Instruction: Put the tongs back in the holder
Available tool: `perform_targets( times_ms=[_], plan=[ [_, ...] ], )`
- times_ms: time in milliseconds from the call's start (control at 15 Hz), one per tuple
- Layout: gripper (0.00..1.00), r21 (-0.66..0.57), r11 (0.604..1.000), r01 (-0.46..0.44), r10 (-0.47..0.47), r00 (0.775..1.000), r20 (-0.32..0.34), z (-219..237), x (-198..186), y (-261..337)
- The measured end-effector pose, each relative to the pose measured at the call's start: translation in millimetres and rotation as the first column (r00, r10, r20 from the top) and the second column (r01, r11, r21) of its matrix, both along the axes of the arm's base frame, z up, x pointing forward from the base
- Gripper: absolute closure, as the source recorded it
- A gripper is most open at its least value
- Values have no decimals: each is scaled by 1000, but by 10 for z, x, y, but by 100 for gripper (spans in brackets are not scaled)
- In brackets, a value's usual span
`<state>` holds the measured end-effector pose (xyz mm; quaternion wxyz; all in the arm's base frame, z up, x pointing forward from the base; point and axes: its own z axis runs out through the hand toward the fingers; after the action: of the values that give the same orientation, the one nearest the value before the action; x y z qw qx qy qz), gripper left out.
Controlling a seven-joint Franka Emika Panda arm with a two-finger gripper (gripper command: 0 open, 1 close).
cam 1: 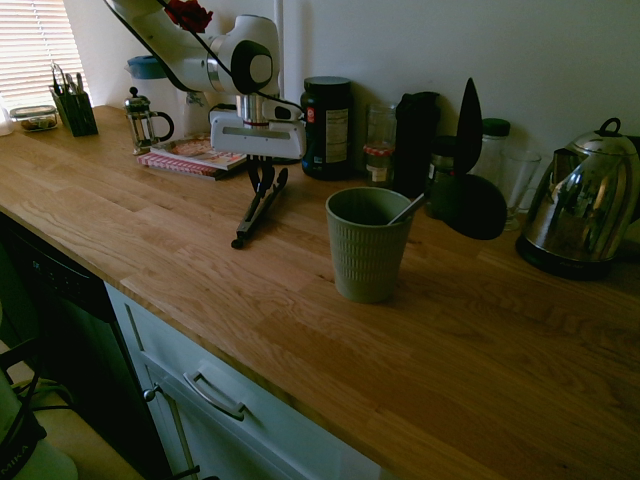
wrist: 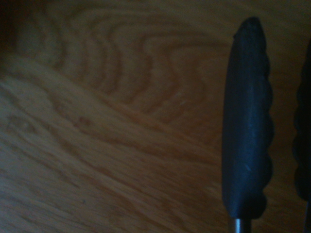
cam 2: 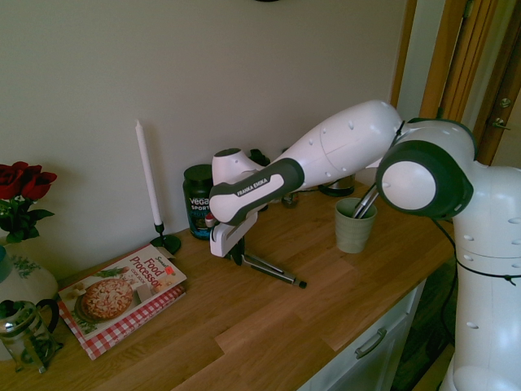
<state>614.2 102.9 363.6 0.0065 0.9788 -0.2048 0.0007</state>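
Observation:
The tongs slant down across the wooden counter, and their far end rests on or just above the wood. My gripper is shut on their upper end, close over the counter. From the other side, the gripper holds the tongs near the cookbook side. A black scalloped tip of the tongs fills the wrist view over bare wood. The sage-green ribbed holder stands upright to the right of the tongs, apart from them, with a thin spoon handle leaning in it. The holder also shows behind my arm.
A cookbook and a French press lie behind the gripper. A black canister, jars and a steel kettle line the wall. A small cutlery caddy stands far left. A white candle stands by the wall.

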Motion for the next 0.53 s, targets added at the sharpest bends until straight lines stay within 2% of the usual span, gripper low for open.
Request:
perform_targets(
  times_ms=[333, 533],
  plan=[
    [100, 24, 996, 85, -87, 993, 85, 1148, -65, -313],
    [100, 37, 991, 126, -129, 984, 121, 1563, -211, -499]
  ],
)
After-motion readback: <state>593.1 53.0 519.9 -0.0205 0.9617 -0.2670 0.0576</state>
